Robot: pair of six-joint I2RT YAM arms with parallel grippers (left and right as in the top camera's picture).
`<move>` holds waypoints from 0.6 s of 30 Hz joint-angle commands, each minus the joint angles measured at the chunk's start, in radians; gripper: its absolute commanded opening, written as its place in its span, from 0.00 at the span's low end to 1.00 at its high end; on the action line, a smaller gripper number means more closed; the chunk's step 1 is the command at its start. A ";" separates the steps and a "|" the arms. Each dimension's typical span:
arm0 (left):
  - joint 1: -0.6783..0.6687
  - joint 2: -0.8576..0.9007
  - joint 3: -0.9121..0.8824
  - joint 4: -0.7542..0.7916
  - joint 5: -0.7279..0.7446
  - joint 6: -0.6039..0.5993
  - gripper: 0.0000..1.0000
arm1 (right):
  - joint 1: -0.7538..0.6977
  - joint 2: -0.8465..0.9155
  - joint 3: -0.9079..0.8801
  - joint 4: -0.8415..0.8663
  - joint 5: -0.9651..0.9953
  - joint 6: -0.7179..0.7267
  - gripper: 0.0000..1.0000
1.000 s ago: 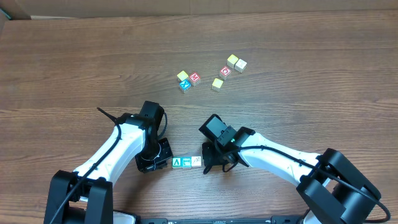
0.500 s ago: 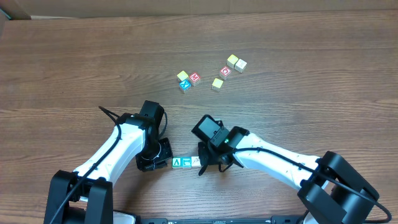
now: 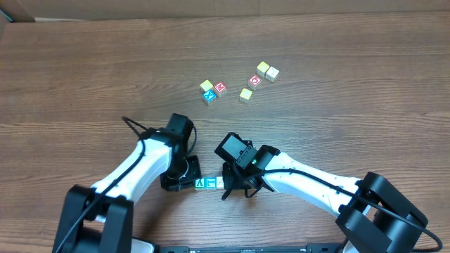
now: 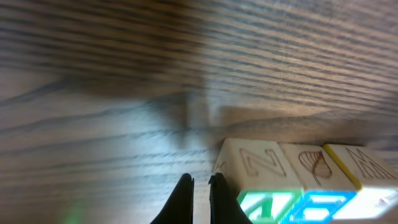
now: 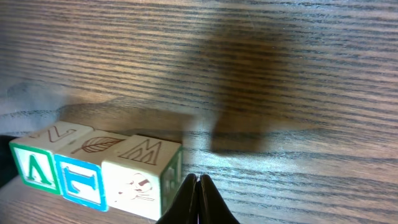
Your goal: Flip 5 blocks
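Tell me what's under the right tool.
From overhead, the right tool covers the right edge of the cream block; the blue block and green block lined up beside it show. Any contact is hidden.

- A row of three blocks (image 3: pixel 209 183) lies on the table (image 3: pixel 84 63).
- The left gripper (image 3: pixel 191 183) is just left of the row, and the right gripper (image 3: pixel 227 187) just right.
- Seven loose blocks (image 3: pixel 245 94) lie well behind the row.

- left arm (image 3: pixel 140 158): white links, enters from lower left, elbow bent, wrist angled inward toward centre
- left end effector (image 4: pixel 200 198): dark fingers drawn together, thin slit between tips
- right arm (image 3: pixel 309 184): extends from lower right, wrist turned inward toward left arm
- right end effector (image 5: pixel 198 198): fingers pressed together, tips meet in point
- the two end effectors near each other, not touching
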 commanded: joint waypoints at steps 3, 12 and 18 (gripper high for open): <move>-0.024 0.101 0.013 0.013 0.018 0.014 0.04 | 0.001 0.010 0.025 0.002 -0.009 0.016 0.04; -0.023 0.112 0.013 0.029 0.020 0.014 0.04 | 0.001 0.010 0.025 -0.002 -0.012 0.016 0.04; -0.023 0.112 0.013 0.030 0.020 0.014 0.04 | 0.001 0.010 0.025 0.013 -0.035 -0.014 0.04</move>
